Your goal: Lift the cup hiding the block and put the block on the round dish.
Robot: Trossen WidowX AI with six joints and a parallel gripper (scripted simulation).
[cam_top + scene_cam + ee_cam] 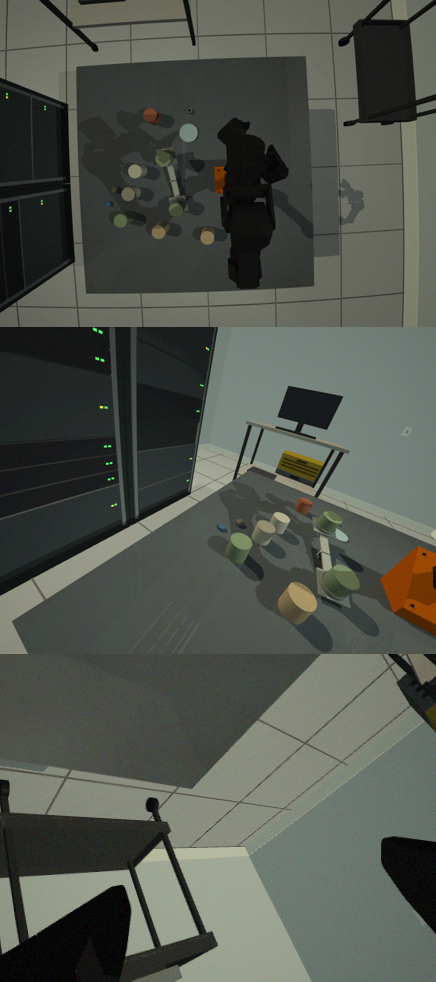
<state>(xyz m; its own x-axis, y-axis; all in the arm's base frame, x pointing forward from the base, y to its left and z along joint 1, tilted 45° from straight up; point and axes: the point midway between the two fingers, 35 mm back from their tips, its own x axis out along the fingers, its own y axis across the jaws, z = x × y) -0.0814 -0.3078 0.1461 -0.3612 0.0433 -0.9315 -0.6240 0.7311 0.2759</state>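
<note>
Overhead, the hand (260, 135) (256, 874) is spread wide, its fingers holding nothing, well apart from the two green cups (163, 158) (329, 521) on the balance (171, 176) (324, 545). Both cups stand upside down, one at each end; which one hides the block, I cannot tell. The pale round dish (188, 132) (341, 535) lies on the counter (246, 70) (105, 601) (125, 714) near one cup, between the balance and a small dark ring (187, 110). An orange cup (150, 115) (303, 506) stands near that same end.
</note>
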